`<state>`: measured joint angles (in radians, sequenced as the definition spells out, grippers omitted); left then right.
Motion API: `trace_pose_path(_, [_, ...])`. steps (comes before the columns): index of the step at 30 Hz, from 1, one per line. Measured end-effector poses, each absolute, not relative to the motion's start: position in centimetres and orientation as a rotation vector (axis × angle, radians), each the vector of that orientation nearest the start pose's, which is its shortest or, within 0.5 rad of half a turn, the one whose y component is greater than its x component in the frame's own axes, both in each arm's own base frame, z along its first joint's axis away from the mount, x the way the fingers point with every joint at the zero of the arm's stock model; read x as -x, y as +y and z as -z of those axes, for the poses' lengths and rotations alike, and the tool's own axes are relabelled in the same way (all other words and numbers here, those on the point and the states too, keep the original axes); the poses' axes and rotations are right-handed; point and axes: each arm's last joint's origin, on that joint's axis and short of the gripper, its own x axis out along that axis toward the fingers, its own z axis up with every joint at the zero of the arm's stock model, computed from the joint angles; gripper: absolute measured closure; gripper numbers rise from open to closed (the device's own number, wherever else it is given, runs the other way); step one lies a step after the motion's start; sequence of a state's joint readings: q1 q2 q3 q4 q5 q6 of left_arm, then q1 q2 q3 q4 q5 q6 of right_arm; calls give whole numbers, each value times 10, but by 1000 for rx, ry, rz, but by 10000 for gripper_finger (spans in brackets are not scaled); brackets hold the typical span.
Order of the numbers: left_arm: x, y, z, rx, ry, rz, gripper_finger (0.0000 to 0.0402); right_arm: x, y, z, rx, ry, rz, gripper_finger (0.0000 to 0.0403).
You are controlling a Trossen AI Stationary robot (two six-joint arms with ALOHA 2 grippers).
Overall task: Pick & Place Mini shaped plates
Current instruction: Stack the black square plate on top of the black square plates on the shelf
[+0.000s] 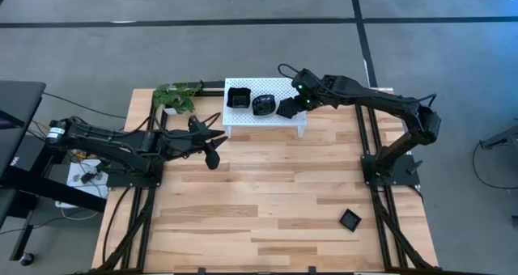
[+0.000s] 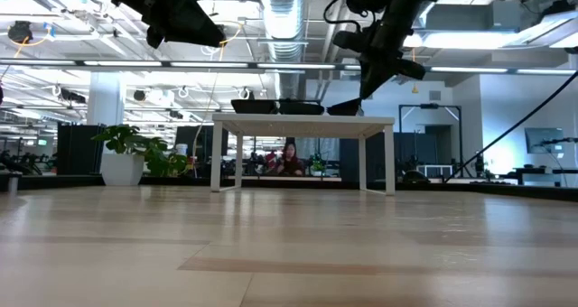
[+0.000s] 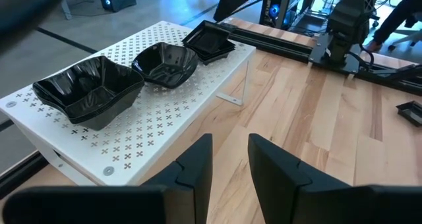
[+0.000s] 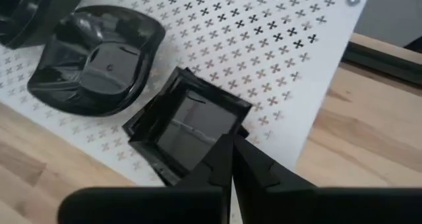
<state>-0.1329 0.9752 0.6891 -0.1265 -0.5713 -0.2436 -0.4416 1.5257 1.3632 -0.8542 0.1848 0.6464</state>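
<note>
On the white perforated rack [image 1: 267, 117] at the far side of the light wooden table [image 1: 267, 210] sit 4 glossy black mini plates: a deep square one [image 1: 238, 97] at the left, a rounded wavy-rimmed one [image 1: 263, 105] in the middle, and two flat square ones, one [image 4: 184, 128] on the other, at the right. The right gripper [image 4: 232, 159] is over the upper flat square plate, its fingers together on that plate's near rim. The left gripper [image 1: 212, 150] hovers just left of the rack with its fingers slightly apart and empty, and a 5th small black square plate [image 1: 350, 220] lies alone near the table's right front corner.

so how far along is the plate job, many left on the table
Done: three black dishes, two square ones and a rounded one, sit on the white rack. In hand: the right tool pinches a fourth, flat square plate's rim at the rack. Left: one plate on the table; the left tool waits open.
</note>
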Motion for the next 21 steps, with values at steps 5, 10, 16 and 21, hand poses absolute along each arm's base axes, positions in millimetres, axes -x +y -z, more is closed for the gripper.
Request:
trace_pose_path(5, [-209,-12,-274,93,334,-476,302,-279,-134,-304,-698,817,875,401])
trace_pose_path(10, [-209,-12,-274,94,334,-476,302,-281,-129,-298,-689,838,864,402])
trace_pose_path(16, [-209,-12,-274,94,333,-476,302,-286,-127,-300,-683,793,844,402])
trace_pose_path(21, [-208,-12,-274,93,334,-475,302,-290,-121,-316,-613,789,783,402])
